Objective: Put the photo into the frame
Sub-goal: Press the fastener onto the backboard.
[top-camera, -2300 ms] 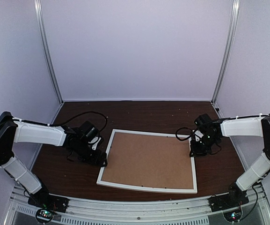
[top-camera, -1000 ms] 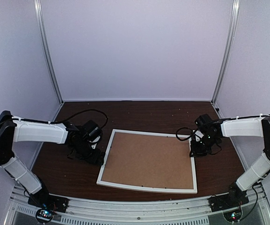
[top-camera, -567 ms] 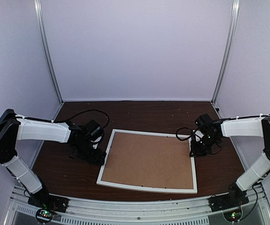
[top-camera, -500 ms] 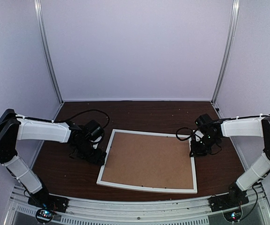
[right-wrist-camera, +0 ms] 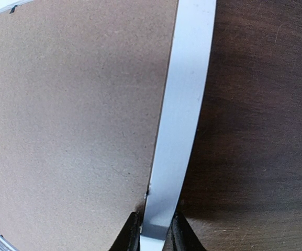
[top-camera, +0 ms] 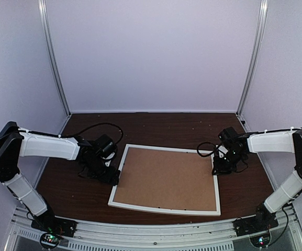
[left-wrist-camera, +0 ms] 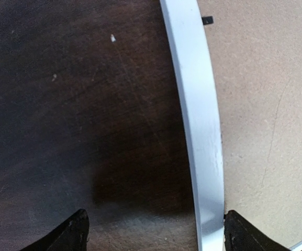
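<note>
Your frame (top-camera: pixel 164 209) lies back-up in the middle of the table (top-camera: pixel 156 128), its brown board (top-camera: pixel 166 178) showing. Your right jaws are clenched on its right edge. Your left jaws hang spread wide astride its left edge, one side over bare table, the other over the board.

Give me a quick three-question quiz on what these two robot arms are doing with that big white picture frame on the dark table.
1. Multiple choice: what faces up inside the thin-edged white rectangular picture frame? A) a pane of glass B) a plain brown backing board C) a mirror
2. True or false: the left gripper is shut tight on the frame's rim.
3. Fill in: the right gripper pinches the frame's ____ edge, low over the dark wooden table.
Key: 1 B; 2 false, its jaws stand open astride the rim; 3 right.
</note>
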Robot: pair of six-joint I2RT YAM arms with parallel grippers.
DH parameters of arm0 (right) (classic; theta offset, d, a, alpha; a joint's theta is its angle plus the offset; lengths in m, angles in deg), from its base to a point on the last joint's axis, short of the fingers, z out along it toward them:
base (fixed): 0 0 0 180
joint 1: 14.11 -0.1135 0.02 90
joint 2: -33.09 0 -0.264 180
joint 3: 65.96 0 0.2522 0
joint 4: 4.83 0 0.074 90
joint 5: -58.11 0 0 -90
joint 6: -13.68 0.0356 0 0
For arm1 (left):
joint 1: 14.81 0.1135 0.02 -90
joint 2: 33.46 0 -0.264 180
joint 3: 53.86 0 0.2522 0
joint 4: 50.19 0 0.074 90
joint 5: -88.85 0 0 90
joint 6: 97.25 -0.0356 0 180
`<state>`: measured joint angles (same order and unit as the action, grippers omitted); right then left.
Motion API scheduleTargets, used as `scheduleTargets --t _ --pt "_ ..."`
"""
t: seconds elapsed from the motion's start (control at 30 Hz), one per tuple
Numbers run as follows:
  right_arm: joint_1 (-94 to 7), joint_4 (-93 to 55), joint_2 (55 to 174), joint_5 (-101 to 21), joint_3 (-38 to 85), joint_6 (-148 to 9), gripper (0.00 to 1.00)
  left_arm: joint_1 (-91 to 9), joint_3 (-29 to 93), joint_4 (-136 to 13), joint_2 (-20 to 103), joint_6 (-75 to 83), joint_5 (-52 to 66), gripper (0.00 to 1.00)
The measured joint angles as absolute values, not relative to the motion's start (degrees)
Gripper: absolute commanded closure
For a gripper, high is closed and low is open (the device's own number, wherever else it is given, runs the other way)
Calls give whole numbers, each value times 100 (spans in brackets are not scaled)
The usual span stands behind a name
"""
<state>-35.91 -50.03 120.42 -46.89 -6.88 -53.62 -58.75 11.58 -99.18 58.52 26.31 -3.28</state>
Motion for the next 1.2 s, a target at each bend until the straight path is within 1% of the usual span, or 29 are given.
scheduleTargets --t 0.67,0.87,0.93,1.07,1.2 --pt "-3582 -4960 12018 -4715 -723 -5362 78 -6033 1101 -9655 5955 2730 -88 10" --pt "-3582 -4964 12009 -4707 -725 -5362 75 -6055 1134 -9668 5946 2647 -153 10" --pt "-3582 -4966 12007 -4700 -725 -5362 74 -6026 1208 -9688 5946 2601 -184 12" --pt "-3582 -4936 11999 -4687 -738 -5358 72 -5923 1425 -9675 5966 2476 -179 20" --pt "-3582 -4874 11999 -4689 -753 -5356 70 -5714 1707 -9642 6134 2336 -125 33"
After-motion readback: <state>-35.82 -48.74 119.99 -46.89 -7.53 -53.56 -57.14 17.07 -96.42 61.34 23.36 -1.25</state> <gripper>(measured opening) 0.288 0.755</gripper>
